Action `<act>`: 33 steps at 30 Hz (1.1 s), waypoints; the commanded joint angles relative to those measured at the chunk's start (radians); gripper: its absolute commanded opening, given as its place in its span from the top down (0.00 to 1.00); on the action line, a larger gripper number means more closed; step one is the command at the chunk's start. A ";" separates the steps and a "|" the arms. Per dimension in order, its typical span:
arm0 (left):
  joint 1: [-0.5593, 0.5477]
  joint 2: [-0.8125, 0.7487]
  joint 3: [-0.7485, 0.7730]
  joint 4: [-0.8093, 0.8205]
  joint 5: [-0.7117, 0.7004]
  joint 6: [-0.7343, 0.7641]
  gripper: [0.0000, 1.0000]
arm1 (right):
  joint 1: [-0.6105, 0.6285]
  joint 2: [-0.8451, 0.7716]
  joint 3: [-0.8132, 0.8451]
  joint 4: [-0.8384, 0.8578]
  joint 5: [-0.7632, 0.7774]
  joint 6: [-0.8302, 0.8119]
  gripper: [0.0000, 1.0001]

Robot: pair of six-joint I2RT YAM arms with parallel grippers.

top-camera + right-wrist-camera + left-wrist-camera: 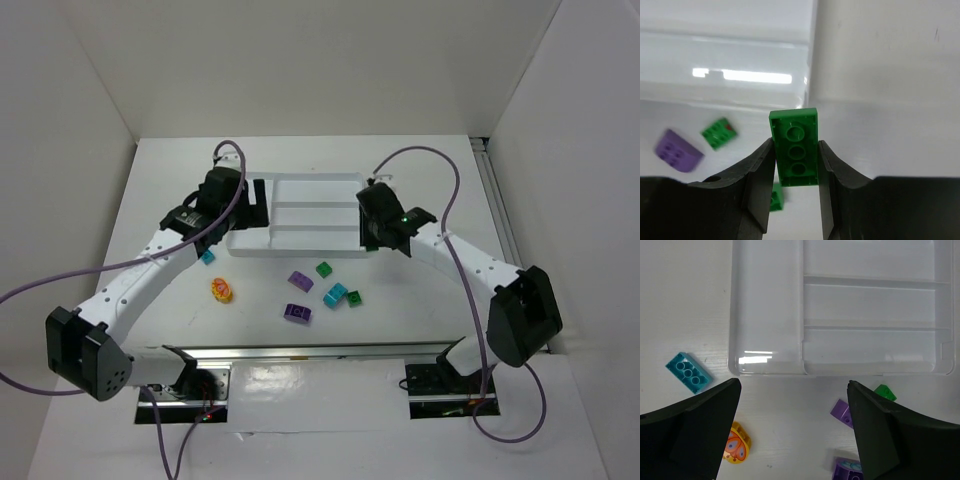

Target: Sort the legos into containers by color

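Seen from above, my right gripper hangs at the near right corner of the tray; the left gripper waits at the near left corner; loose bricks lie scattered on the table in front of the tray, between the arms.

From the left wrist, the fingers stand spread wide with nothing between them; the tray is just ahead, a cyan brick off to the left, an orange piece beside the left finger.

From the right wrist, the fingers pinch a green brick by its long sides; its long axis runs straight out along them; the tray lies ahead and to the left, so I judge the drop is the right arm's, needing a short reach forward-left over the wall; which section, I cannot tell.
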 commanded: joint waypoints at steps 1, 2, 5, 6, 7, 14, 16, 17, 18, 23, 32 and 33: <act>0.005 0.022 0.037 -0.043 -0.021 -0.062 0.00 | 0.003 0.024 0.140 0.036 0.039 -0.046 0.84; 0.005 0.022 0.037 -0.055 -0.008 -0.073 0.02 | 0.003 0.052 0.173 0.036 0.025 -0.056 0.84; 0.005 -0.002 0.010 -0.046 0.029 -0.050 0.09 | 0.003 0.161 0.290 0.061 0.006 -0.086 0.82; 0.005 -0.002 0.010 -0.046 0.043 -0.050 0.09 | 0.003 0.185 0.315 0.073 -0.013 -0.087 0.82; 0.005 -0.013 0.001 -0.046 0.043 -0.050 0.09 | 0.003 0.236 0.343 0.085 -0.023 -0.087 0.82; 0.005 -0.022 -0.022 -0.067 0.063 -0.108 0.01 | 0.003 0.411 0.507 0.112 -0.099 -0.087 0.82; 0.005 -0.031 -0.022 -0.078 0.049 -0.108 0.01 | 0.012 0.411 0.507 0.112 -0.109 -0.087 0.82; 0.005 -0.031 -0.022 -0.078 0.049 -0.108 0.01 | 0.012 0.420 0.498 0.112 -0.109 -0.087 0.82; 0.005 -0.031 -0.022 -0.078 0.049 -0.108 0.01 | 0.012 0.420 0.474 0.112 -0.109 -0.087 0.82; 0.005 -0.022 -0.022 -0.078 0.049 -0.108 0.01 | 0.022 0.386 0.382 0.145 -0.139 -0.058 0.81; 0.005 -0.011 -0.022 -0.078 0.058 -0.108 0.01 | 0.063 0.377 0.316 0.145 -0.139 -0.039 0.78; 0.005 -0.011 -0.022 -0.078 0.058 -0.108 0.01 | 0.063 0.377 0.316 0.145 -0.130 -0.039 0.76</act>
